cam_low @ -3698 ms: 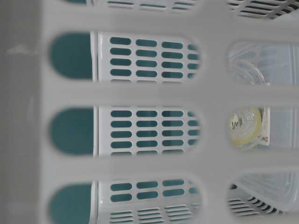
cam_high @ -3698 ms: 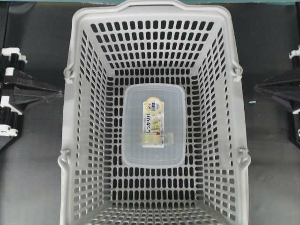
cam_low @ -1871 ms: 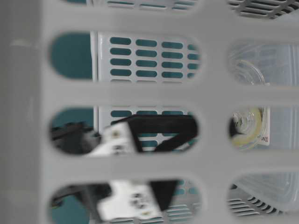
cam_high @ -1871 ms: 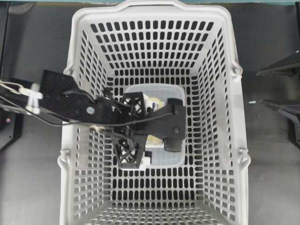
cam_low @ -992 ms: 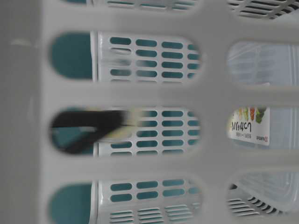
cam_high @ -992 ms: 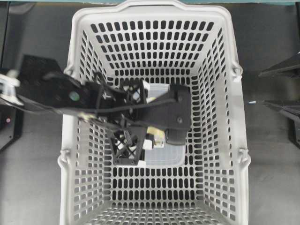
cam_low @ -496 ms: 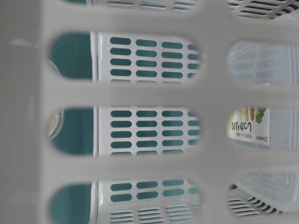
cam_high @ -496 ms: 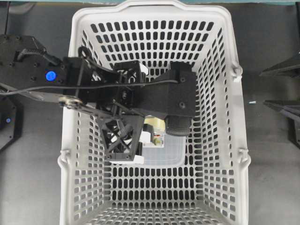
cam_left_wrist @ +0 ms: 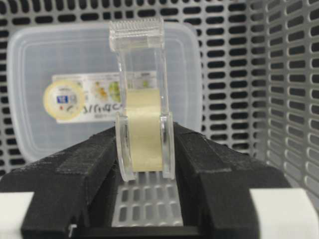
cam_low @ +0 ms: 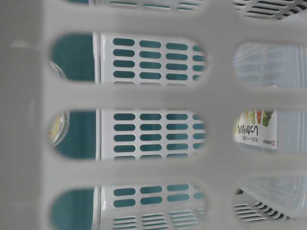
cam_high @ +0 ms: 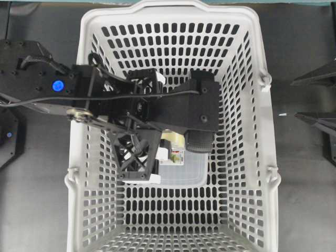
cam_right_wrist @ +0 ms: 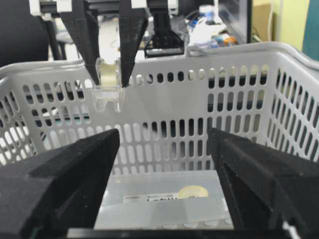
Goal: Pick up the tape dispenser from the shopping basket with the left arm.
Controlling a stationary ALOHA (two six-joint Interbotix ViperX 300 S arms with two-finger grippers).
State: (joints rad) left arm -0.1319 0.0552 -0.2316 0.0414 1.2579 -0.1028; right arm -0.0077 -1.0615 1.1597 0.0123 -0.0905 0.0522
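Note:
My left gripper (cam_left_wrist: 142, 149) is shut on the tape dispenser (cam_left_wrist: 142, 124), a small clear plastic holder with a cream tape roll. It holds the dispenser in the air above the light-grey shopping basket (cam_high: 173, 8). The right wrist view shows the dispenser (cam_right_wrist: 107, 79) hanging between the left fingers at rim height. From overhead the left arm (cam_high: 178, 113) covers the dispenser. The cream-yellow printed card (cam_left_wrist: 82, 98) lies flat on the container lid below. My right gripper (cam_right_wrist: 162, 164) is open and empty outside the basket.
A translucent rounded-rectangle container (cam_high: 184, 173) lies on the basket floor, under the left arm, and also shows in the left wrist view (cam_left_wrist: 30, 64). The slotted basket walls (cam_left_wrist: 284, 74) surround the left gripper. The right arm (cam_high: 315, 100) rests at the right edge.
In the last second the left arm stayed almost still with the dispenser in its grip, already lifted off the container lid. The printed card stayed on the lid. The right arm is still.

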